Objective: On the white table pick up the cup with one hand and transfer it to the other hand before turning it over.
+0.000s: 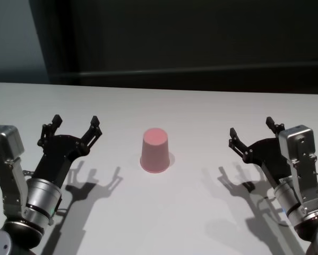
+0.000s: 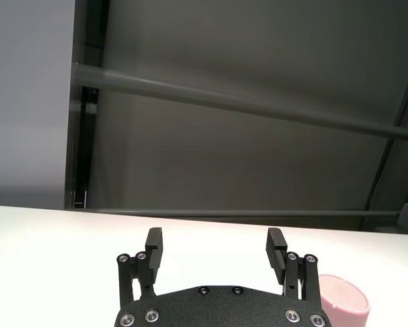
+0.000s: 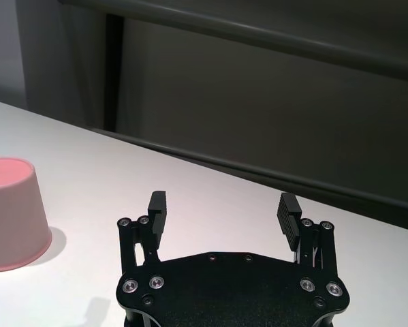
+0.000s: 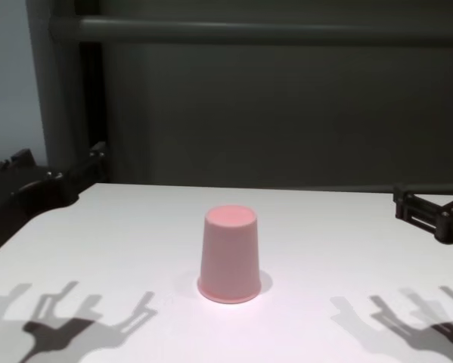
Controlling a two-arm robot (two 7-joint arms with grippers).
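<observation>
The pink cup [image 1: 155, 151] stands upside down, rim on the white table [image 1: 201, 223], in the middle between both arms. It also shows in the chest view as the cup [image 4: 229, 255], and at the edge of each wrist view as the cup [image 2: 342, 301] and the cup [image 3: 13, 212]. My left gripper [image 1: 75, 125] hovers to the cup's left, open and holding nothing, its fingertips [image 2: 154, 240] wide apart. To the cup's right my right gripper [image 1: 252, 129] is open too, nothing between its fingertips [image 3: 286, 204].
A dark wall panel with a horizontal rail [image 4: 271, 30] runs behind the table's far edge [image 1: 201, 91]. Shadows of both grippers fall on the tabletop near the front.
</observation>
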